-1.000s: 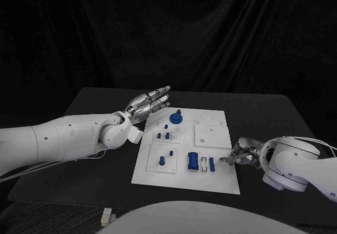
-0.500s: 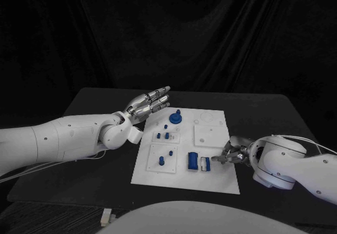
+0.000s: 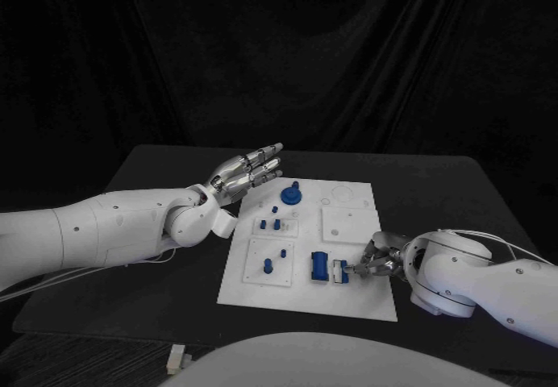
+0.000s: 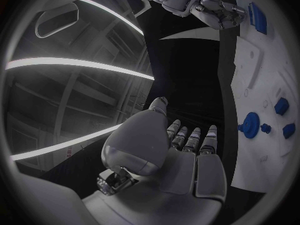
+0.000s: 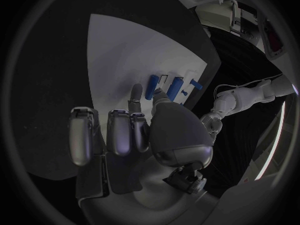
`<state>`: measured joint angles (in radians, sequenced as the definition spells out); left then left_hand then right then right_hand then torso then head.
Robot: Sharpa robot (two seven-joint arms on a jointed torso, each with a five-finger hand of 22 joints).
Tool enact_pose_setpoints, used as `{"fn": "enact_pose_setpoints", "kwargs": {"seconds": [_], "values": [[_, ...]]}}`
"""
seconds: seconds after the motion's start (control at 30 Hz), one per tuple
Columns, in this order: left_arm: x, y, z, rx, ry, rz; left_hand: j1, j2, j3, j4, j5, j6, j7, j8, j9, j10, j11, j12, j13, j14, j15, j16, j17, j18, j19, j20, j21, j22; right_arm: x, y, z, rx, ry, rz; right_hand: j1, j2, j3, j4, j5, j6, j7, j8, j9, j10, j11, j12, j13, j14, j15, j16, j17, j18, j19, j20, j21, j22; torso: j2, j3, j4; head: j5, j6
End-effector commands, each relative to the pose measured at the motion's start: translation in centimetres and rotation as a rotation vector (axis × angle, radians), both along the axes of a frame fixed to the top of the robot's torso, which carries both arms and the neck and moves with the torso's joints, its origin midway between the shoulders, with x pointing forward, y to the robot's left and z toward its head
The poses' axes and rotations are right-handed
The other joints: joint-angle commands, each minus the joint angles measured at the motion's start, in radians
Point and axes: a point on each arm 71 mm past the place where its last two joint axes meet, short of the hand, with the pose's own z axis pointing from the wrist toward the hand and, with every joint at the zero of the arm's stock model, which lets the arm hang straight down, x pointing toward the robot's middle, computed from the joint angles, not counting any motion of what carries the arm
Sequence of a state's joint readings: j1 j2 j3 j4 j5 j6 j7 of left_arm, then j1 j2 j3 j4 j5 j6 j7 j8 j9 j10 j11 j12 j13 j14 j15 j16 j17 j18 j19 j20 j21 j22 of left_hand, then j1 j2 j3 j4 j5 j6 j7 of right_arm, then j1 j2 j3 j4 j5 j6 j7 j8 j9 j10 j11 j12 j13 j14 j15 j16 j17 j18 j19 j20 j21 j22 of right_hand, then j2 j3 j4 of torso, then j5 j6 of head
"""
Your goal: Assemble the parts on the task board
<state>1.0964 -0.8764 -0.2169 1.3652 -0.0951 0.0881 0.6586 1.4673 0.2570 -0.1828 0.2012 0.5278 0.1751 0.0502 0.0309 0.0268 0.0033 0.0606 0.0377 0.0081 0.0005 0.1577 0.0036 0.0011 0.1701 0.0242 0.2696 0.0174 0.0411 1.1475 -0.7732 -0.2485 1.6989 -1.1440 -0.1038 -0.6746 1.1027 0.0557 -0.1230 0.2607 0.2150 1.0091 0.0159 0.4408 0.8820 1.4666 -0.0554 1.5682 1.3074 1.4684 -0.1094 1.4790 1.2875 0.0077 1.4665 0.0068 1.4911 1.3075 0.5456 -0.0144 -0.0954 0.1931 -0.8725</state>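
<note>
The white board [image 3: 308, 294] lies in the middle of the black counter [image 3: 183, 270], with bare counter along its left and far edges and a dark strip past its right edge, where the right arm comes in. The board's near edge runs close to the counter's near edge.

The left robot hand [image 3: 247, 171] hovers off the board's far left corner, flat and open, fingers stretched out side by side, holding nothing. In the left wrist view the palm [image 4: 187, 160] faces the dark counter beside the board.

The right robot hand [image 3: 378, 258] sits low over the board's near right part, fingertips at a small blue part [image 3: 341, 272]; whether it grips that part or only touches it, I cannot tell. Just left of it stands a taller blue block [image 3: 318, 266].

The board carries raised white plates. The near left plate [image 3: 254, 272] holds a few small blue pegs [image 3: 268, 264]. The plate behind it holds more small pegs [image 3: 274, 223]. At the far end sits a round blue knob [image 3: 291, 194]. The right far plate [image 3: 349, 224] looks bare white.
</note>
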Motion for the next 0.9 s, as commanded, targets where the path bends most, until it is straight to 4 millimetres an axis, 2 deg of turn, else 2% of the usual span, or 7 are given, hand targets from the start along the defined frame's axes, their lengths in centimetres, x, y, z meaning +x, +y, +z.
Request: {"fn": "enact_pose_setpoints", "kwargs": {"seconds": [0.03, 0.33, 0.47, 0.57, 0.63, 0.83, 0.9], "values": [[-0.08, -0.28, 0.05, -0.016, -0.002, -0.014, 0.003, 0.007, -0.001, -0.004, 0.003, 0.001, 0.009, 0.004, 0.001, 0.002, 0.0, 0.003, 0.002, 0.0, 0.004, -0.004, -0.001, 0.01, 0.001, 0.008, 0.004, 0.001, 0.0, 0.0, -0.18, -0.018, 0.002, -0.003, 0.001, 0.013, -0.008, -0.002, -0.002, -0.006, -0.008, 0.012, 0.017, 0.104, -0.006, 0.003, 0.263, 0.056, -0.008, -0.002, -0.002, 0.014, 0.068, -0.01, 0.001, 0.235, 0.0, -0.0002, 0.0007, -0.001, 0.0], [-0.09, -0.34, 0.04, -0.017, 0.001, -0.018, 0.004, 0.007, 0.0, -0.006, 0.003, 0.002, 0.01, 0.004, 0.001, 0.002, 0.0, 0.002, 0.002, 0.0, 0.005, -0.004, -0.001, 0.01, 0.001, 0.009, 0.004, 0.001, 0.07, 0.37, -0.33, -0.024, 0.008, 0.007, -0.002, 0.019, -0.014, 0.0, 0.001, -0.018, -0.011, 0.035, 0.053, 0.104, -0.009, 0.003, 0.263, 0.055, -0.011, -0.004, -0.007, 0.014, 0.067, -0.013, -0.001, 0.234, 0.0, -0.0003, 0.0008, 0.002, 0.0], [-0.09, -0.34, 0.04, -0.017, 0.002, -0.019, 0.005, 0.007, 0.001, -0.006, 0.003, 0.001, 0.011, 0.004, 0.001, 0.002, 0.001, 0.003, 0.002, 0.0, 0.006, -0.004, -0.001, 0.01, 0.002, 0.009, 0.004, 0.002, 0.08, 0.46, -0.41, -0.028, 0.012, 0.009, 0.012, 0.021, -0.013, -0.011, 0.021, -0.03, -0.012, 0.044, 0.073, 0.104, -0.009, 0.003, 0.263, 0.055, -0.012, -0.005, -0.009, 0.015, 0.066, -0.014, -0.003, 0.234, 0.0, -0.0003, 0.0, 0.004, 0.0], [-0.1, -0.31, 0.04, -0.017, 0.001, -0.018, 0.005, 0.007, 0.001, -0.006, 0.003, 0.001, 0.011, 0.004, 0.001, 0.002, 0.001, 0.003, 0.002, 0.0, 0.006, -0.004, -0.001, 0.01, 0.002, 0.009, 0.004, 0.002, 0.12, 0.56, -0.48, -0.038, 0.01, 0.019, 0.044, 0.023, -0.002, -0.034, 0.073, -0.041, -0.014, 0.049, 0.091, 0.104, -0.011, 0.003, 0.263, 0.055, -0.013, -0.005, -0.009, 0.015, 0.066, -0.015, -0.003, 0.234, 0.001, -0.0001, -0.0005, 0.005, 0.0], [-0.09, -0.32, 0.04, -0.017, 0.001, -0.018, 0.005, 0.008, 0.003, -0.009, 0.004, -0.002, 0.008, 0.003, 0.0, 0.002, 0.003, 0.002, 0.001, 0.0, 0.008, -0.004, -0.001, 0.009, 0.002, 0.01, 0.005, 0.002, 0.15, 0.64, -0.52, -0.045, 0.008, 0.028, 0.053, 0.025, 0.006, -0.042, 0.055, -0.043, -0.014, 0.051, 0.096, 0.104, -0.012, 0.003, 0.263, 0.055, -0.014, -0.005, -0.009, 0.015, 0.066, -0.016, -0.003, 0.234, 0.001, -0.0001, 0.0, 0.003, 0.0], [-0.07, -0.41, 0.02, -0.018, 0.002, -0.021, 0.005, 0.008, 0.003, -0.009, 0.004, -0.002, 0.008, 0.003, 0.0, 0.002, 0.003, 0.002, 0.001, 0.0, 0.008, -0.004, -0.001, 0.009, 0.002, 0.01, 0.005, 0.002, 0.11, 0.81, -0.68, -0.056, 0.011, 0.042, 0.057, 0.026, 0.009, -0.045, 0.051, -0.044, -0.015, 0.051, 0.098, 0.104, -0.012, 0.003, 0.263, 0.054, -0.014, -0.006, -0.011, 0.015, 0.066, -0.016, -0.004, 0.233, 0.001, -0.0007, 0.0004, 0.003, 0.0], [-0.07, -0.44, 0.02, -0.018, 0.002, -0.021, 0.006, 0.008, 0.003, -0.01, 0.004, 0.0, 0.008, 0.003, 0.0, 0.002, 0.004, 0.002, 0.001, 0.0, 0.009, -0.004, -0.001, 0.009, 0.002, 0.011, 0.005, 0.002, 0.09, 0.83, -0.75, -0.058, 0.012, 0.043, 0.075, 0.025, 0.021, -0.059, 0.048, -0.046, -0.016, 0.051, 0.103, 0.104, -0.013, 0.003, 0.263, 0.054, -0.015, -0.007, -0.013, 0.015, 0.066, -0.017, -0.004, 0.233, 0.0, -0.0004, 0.0, 0.004, 0.0]]}}
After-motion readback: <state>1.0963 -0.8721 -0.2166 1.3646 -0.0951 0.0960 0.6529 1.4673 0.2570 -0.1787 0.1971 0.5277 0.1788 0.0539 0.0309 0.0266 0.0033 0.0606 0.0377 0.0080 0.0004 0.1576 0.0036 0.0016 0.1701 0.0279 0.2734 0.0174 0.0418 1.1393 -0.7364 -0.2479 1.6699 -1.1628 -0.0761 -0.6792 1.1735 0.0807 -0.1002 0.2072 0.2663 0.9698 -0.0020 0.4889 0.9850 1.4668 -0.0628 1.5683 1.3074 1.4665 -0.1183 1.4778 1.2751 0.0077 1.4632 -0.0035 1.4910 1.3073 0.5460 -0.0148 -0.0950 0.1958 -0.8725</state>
